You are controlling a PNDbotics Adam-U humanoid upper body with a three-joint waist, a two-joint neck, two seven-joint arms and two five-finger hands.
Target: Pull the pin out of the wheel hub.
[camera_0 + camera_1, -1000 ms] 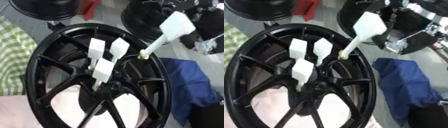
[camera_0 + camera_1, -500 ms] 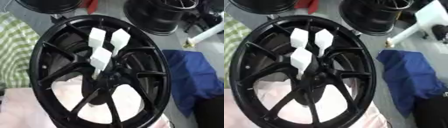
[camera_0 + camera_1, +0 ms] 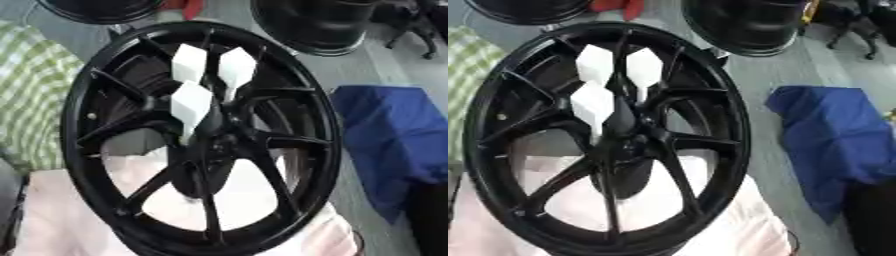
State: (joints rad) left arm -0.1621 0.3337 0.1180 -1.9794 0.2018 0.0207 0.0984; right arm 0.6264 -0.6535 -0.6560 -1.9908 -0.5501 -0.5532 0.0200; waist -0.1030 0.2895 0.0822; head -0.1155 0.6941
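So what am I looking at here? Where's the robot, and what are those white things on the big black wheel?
Both pictures come from the robot's head, one from each eye, looking down, so they nearly match. The robot has two arms with hands, but neither hand shows right now, so whether anything is held can't be seen. The big black thing is a car wheel hub with spokes, resting on something pale pink. Three white pins with blocky heads stick out near its middle. Beside it lies a blue cloth, a green checked cloth sits on the other side, and more black wheels are behind.
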